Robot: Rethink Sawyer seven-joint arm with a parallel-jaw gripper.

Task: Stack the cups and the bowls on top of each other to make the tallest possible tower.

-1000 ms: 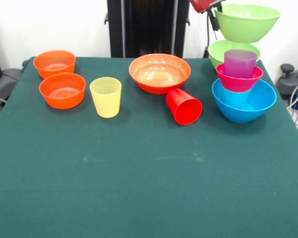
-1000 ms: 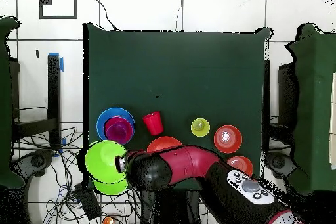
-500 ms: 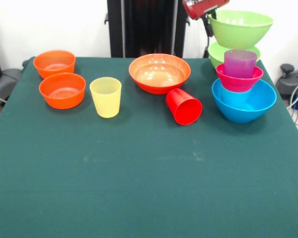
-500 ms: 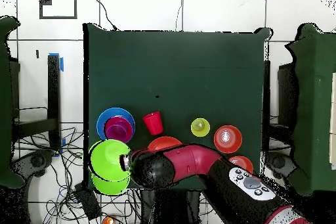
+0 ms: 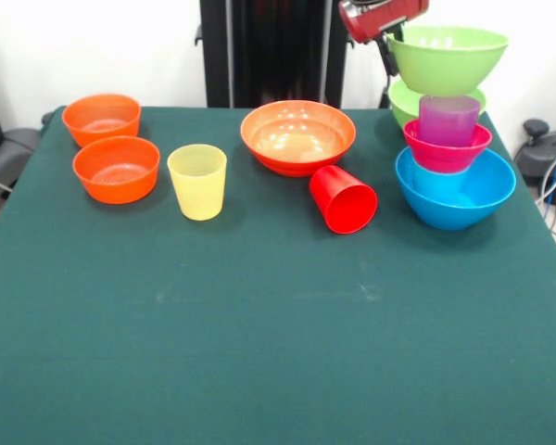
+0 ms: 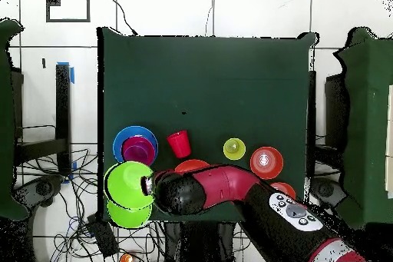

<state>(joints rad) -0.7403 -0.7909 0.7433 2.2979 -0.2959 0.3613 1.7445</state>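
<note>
Presently on view:

- Gripper (image 5: 389, 35): upper right of the front view, clamped on the rim of a lime green bowl (image 5: 447, 57) and holding it in the air, upright, mouth up.
- Second lime green bowl (image 5: 406, 100): on the table below the lifted one, partly hidden behind the stack at right.
- Stack, right side of the front view: large blue bowl (image 5: 455, 193) at the base, small magenta bowl (image 5: 446, 148) raised on a blue cup standing in it, purple cup (image 5: 448, 119) standing in the magenta bowl. The lifted bowl hangs behind the purple cup; whether they touch cannot be told.
- Wide orange bowl (image 5: 297, 135): upper centre, upright.
- Red cup (image 5: 342, 198): on its side, just in front of the wide orange bowl, mouth toward the camera.
- Yellow cup (image 5: 197, 181): upright, left of centre.
- Two small orange bowls (image 5: 116, 168) (image 5: 101, 118): upper left, one behind the other.
- Green table (image 5: 259, 352): bare across the lower half of the frame.
</note>
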